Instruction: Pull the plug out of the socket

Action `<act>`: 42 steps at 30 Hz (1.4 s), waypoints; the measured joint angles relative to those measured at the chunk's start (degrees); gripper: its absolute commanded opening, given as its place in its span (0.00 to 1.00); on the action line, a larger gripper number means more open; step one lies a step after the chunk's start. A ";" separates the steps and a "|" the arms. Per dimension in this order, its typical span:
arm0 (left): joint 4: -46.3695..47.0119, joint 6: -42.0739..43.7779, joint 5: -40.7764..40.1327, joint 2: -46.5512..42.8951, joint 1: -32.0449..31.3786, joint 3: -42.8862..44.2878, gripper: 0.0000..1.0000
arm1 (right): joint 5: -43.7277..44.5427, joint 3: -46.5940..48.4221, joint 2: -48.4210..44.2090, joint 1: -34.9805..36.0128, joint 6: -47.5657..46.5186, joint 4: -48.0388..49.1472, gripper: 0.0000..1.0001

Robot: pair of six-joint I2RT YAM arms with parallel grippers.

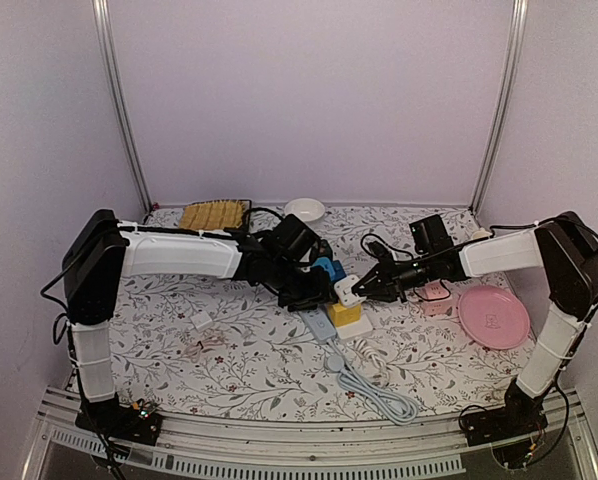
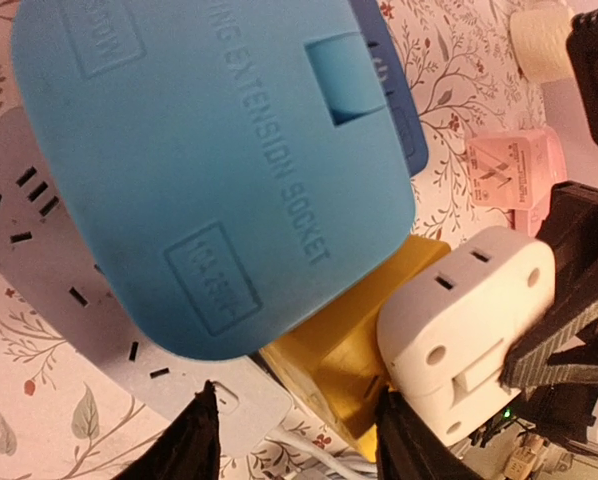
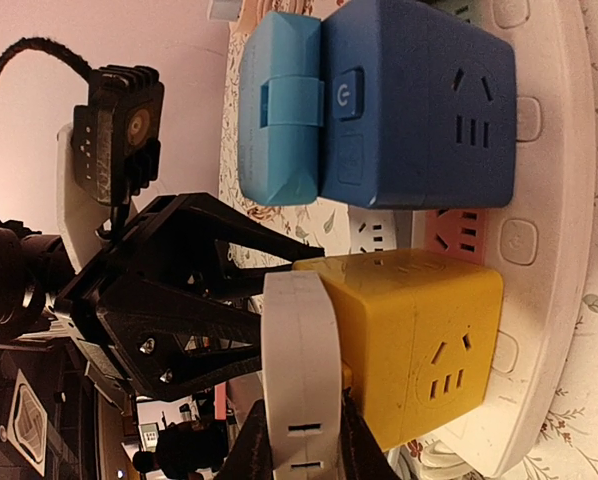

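My right gripper [image 3: 304, 455] is closed on the white plug [image 3: 299, 370], with 1 finger on each flat side. The plug sits tight against the side of the yellow socket cube [image 3: 419, 340]. That cube stands on the white power strip [image 3: 554, 250], next to a blue cube [image 3: 419, 105], on the floral worktop [image 1: 229, 340]. My left gripper [image 2: 301, 445] is spread astride the yellow cube. I cannot tell whether it clamps.

Right gripper [image 3: 301, 445] closed on white plug adapter [image 3: 299, 350], flush against yellow cube socket [image 3: 419, 340] standing on white power strip [image 3: 554, 300].
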 measured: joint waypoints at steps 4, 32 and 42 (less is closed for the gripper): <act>-0.79 -0.28 -0.04 0.00 0.00 0.31 0.54 | -0.46 -0.02 0.09 0.00 1.16 0.68 0.03; -3.96 -0.57 -0.28 0.92 -0.31 2.80 0.54 | -3.43 -1.31 -4.72 0.44 8.46 7.48 0.03; -8.04 0.90 -0.87 2.43 -0.59 6.73 0.55 | 2.67 2.54 -5.16 -3.87 2.78 -2.08 0.03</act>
